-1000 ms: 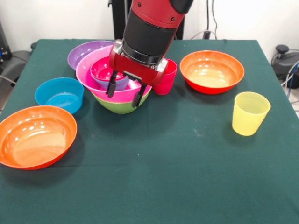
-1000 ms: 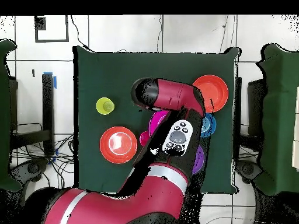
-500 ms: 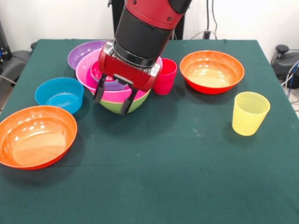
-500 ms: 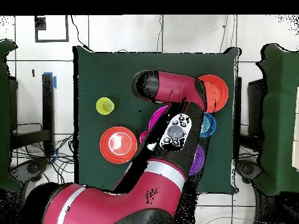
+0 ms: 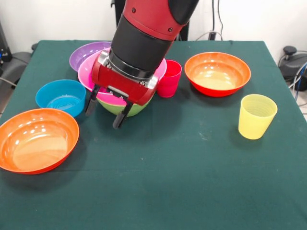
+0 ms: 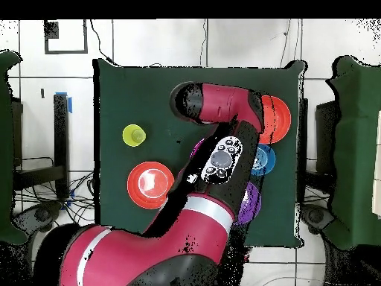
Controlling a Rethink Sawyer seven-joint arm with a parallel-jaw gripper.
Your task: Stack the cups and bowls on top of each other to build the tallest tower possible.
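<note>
End effector (image 5: 103, 108) hangs spread wide, empty, before the tower (image 5: 108, 98).

arm (image 5: 144, 38) covers the tower (image 5: 108, 98) interior, so any bowls nested inside can't be made out. overhead, the arm hides most of the stack, and the purple bowl (image 6: 251, 199) shows only partly.

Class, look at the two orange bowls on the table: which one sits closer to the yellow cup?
The orange bowl at the back right, beside the red cup; the other orange bowl sits front left, far across from the yellow cup.
</note>
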